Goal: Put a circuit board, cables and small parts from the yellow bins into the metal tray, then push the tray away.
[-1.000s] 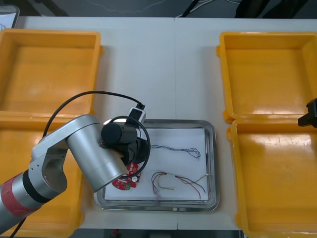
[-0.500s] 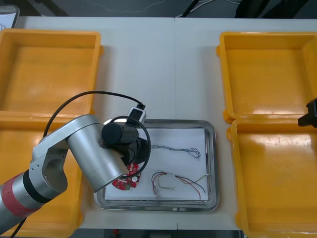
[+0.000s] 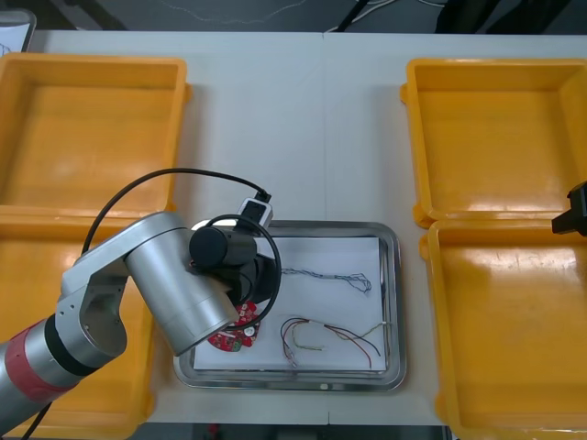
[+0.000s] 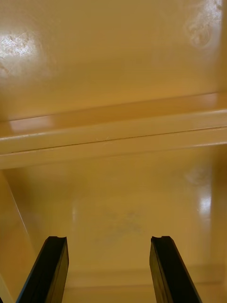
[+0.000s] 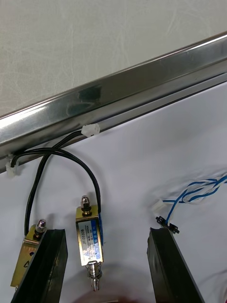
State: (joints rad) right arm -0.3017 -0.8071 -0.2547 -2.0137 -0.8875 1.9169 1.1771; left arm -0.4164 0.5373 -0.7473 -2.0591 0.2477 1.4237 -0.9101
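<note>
Shiny white-lined metal tray (image 3: pixel 395 302) has a small brassy metal part (image 5: pixel 89 230) loose between the released left jaws, looks dropped off; right jaws gape over a yellow bin (image 4: pixel 113 61)

Front camera steeply above table (image 3: pixel 293 110); left wrist close over metal tray (image 5: pixel 118 102), right over yellow bin (image 4: pixel 113 128).

Circuit board (image 3: pixel 230 337) half hidden — under left arm (image 3: pixel 170 293)
</note>
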